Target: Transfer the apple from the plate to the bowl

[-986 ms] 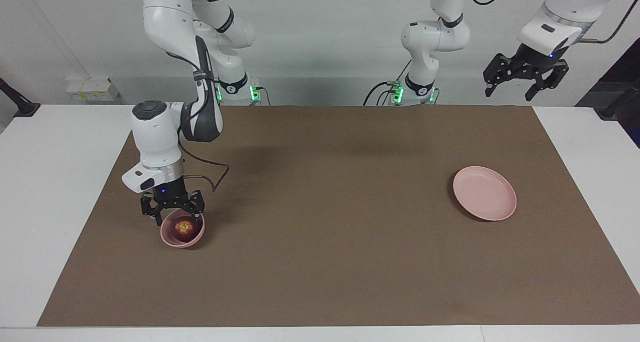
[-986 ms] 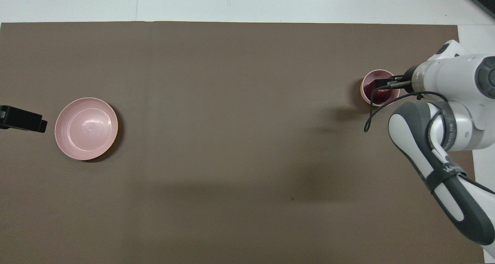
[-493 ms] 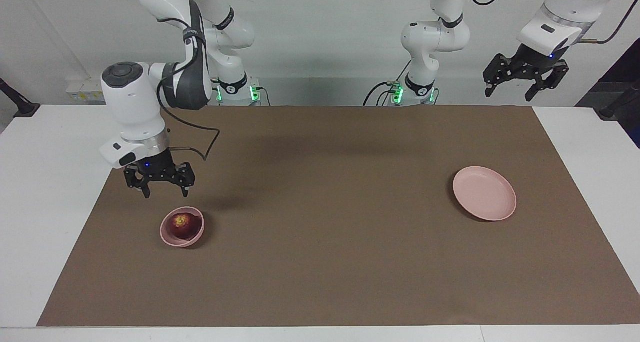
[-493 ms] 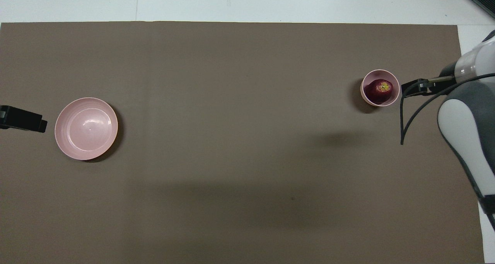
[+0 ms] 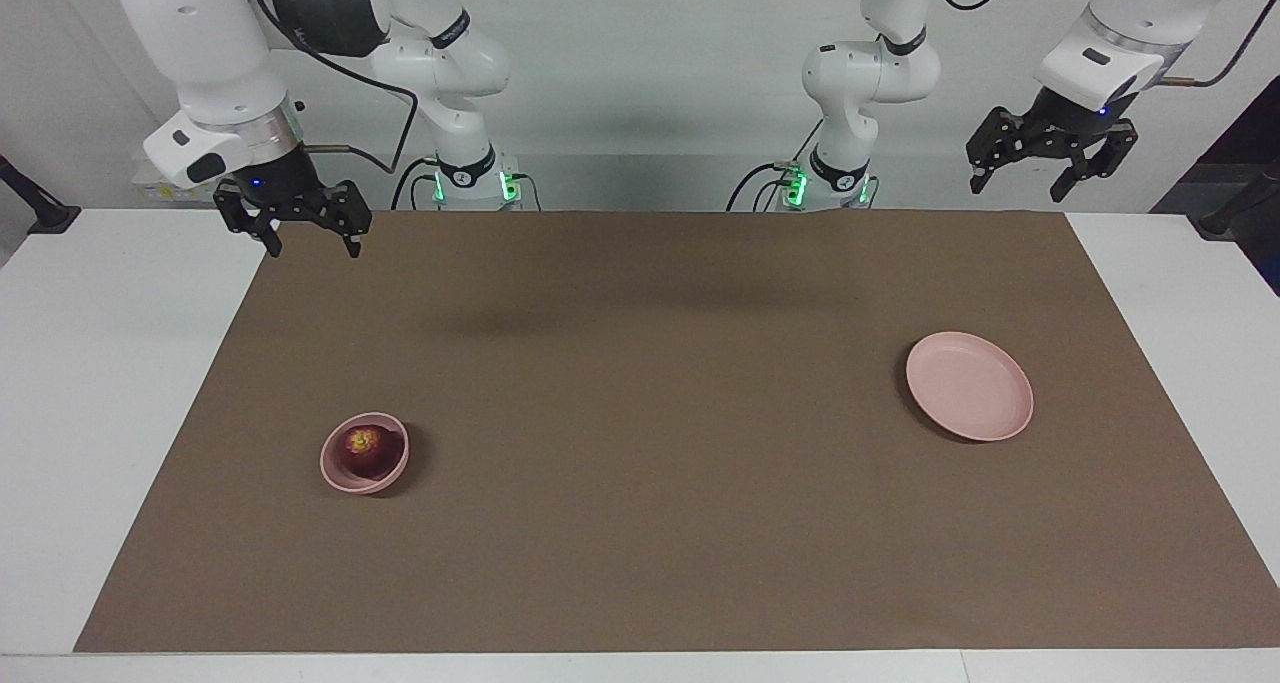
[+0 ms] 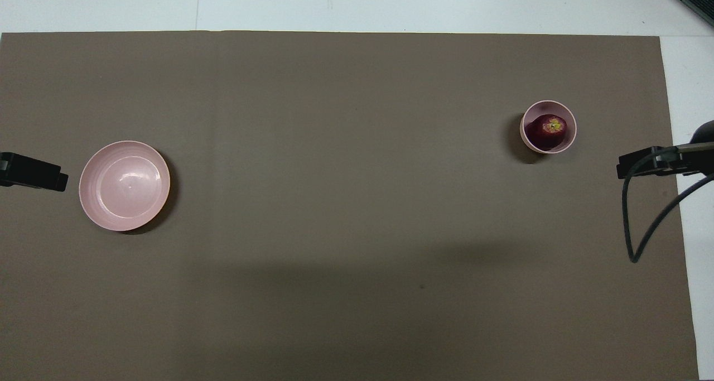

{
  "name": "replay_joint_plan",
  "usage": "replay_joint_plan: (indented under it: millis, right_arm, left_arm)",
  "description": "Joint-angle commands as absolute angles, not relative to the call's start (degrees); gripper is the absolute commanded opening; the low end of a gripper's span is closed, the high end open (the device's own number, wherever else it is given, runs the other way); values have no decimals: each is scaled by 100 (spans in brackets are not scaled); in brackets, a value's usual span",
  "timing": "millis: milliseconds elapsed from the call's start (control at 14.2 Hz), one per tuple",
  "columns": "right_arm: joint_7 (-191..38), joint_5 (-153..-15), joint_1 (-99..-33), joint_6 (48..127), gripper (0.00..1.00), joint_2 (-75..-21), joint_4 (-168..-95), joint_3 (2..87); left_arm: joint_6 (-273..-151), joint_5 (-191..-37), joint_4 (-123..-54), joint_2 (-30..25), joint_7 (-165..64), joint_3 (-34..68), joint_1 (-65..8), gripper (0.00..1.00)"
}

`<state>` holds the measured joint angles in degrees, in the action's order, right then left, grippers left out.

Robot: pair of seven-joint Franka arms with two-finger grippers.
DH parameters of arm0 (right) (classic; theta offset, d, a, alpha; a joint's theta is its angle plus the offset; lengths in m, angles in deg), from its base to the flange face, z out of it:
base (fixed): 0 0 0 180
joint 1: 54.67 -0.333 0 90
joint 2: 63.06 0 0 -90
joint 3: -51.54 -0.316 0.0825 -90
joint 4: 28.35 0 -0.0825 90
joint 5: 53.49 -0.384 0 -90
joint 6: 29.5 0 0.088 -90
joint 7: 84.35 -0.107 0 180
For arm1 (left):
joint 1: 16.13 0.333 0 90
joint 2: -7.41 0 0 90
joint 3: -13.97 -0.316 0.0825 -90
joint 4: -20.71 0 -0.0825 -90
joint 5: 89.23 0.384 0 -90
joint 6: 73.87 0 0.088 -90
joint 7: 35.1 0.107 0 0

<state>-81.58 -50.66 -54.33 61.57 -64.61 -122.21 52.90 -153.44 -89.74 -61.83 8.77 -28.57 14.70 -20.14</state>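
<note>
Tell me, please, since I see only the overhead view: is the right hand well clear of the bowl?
Observer: Yes. The right hand hangs high over the brown mat at the right arm's end, far above the bowl and touching nothing.
Operator: Is it carrying anything?
Observer: No. It is open and empty; the apple lies in the bowl.
Operator: And the left hand by the plate?
Observer: The left hand waits high in the air, open and empty, well above the plate, not touching it.
</note>
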Motion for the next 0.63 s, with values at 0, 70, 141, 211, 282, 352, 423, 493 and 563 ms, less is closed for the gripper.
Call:
replay_joint_plan:
  millis: [0, 70, 141, 211, 282, 352, 423, 493, 563]
  right_arm:
    - [-8268, -5270, -5379, 5656, 100, -6297, -11757, 5241]
    - [-8268, -5261, -5370, 5567, 100, -6288, -11703, 5241]
    - [-8268, -5253, -5361, 5479, 100, -6288, -11659, 5241]
    - [-8277, -5235, -5370, 5365, 100, -6288, -11589, 5241]
    - [-8277, -5252, -5370, 5190, 100, -6219, -11423, 5241]
    - [-8277, -5296, -5361, 5005, 100, -6113, -11204, 5250]
    - [-8277, -5305, -5353, 4943, 100, -6069, -11124, 5250]
    - [-8277, -5349, -5344, 5038, 100, -6068, -11158, 5242]
    - [-8286, -5367, -5318, 5126, 100, -6077, -11167, 5241]
  left_arm:
    - [-15333, -8897, -6340, 1022, -2912, 1468, -2017, 100]
    - [-15333, -8888, -6340, 1022, -2912, 1468, -2017, 100]
    - [-15333, -8897, -6331, 1022, -2912, 1468, -2017, 100]
    - [-15333, -8897, -6331, 1022, -2912, 1468, -2017, 100]
    - [-15333, -8897, -6340, 1022, -2912, 1468, -2017, 100]
    - [-15333, -8888, -6331, 1022, -2912, 1468, -2017, 100]
    - [-15333, -8897, -6331, 1022, -2912, 1468, -2017, 100]
    - [-15333, -8897, -6340, 1022, -2912, 1468, -2017, 100]
    - [-15333, -8888, -6340, 1022, -2912, 1468, -2017, 100]
